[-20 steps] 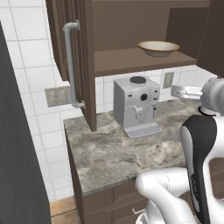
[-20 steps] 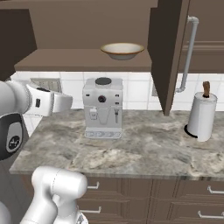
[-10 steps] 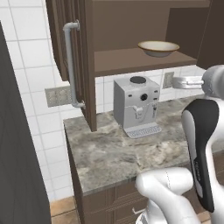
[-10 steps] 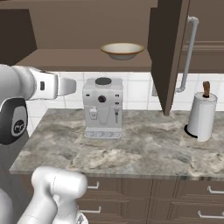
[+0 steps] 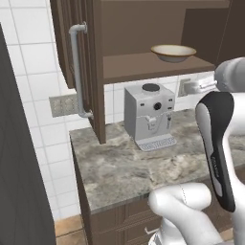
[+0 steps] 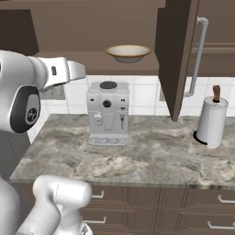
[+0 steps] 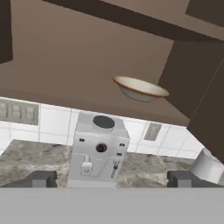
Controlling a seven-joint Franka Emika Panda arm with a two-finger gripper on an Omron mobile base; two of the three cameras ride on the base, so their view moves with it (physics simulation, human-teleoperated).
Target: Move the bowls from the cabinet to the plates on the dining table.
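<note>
A shallow tan bowl [image 5: 173, 51] [image 6: 128, 53] [image 7: 141, 89] with a brownish rim sits on the lower shelf of the open dark brown cabinet [image 5: 143, 64] [image 6: 82, 57]. My gripper [image 7: 112, 180] is open with nothing between its fingers. It points at the cabinet from below the shelf, well short of the bowl. My white hand [image 6: 69, 72] hovers left of the bowl in the right base view, about level with the shelf edge. The plates and the dining table are out of view.
A grey coffee machine [image 5: 149, 116] [image 6: 109, 113] [image 7: 99, 151] stands on the mottled stone counter [image 6: 147, 156] right under the shelf. The open cabinet doors [image 5: 88, 67] [image 6: 176, 55] with silver bar handles flank the opening. A paper towel roll [image 6: 211, 121] stands at the right.
My hand has risen and moved toward the cabinet shelf, and the forearm has swung upright. The bowl has not moved, and the jaws have stayed open.
</note>
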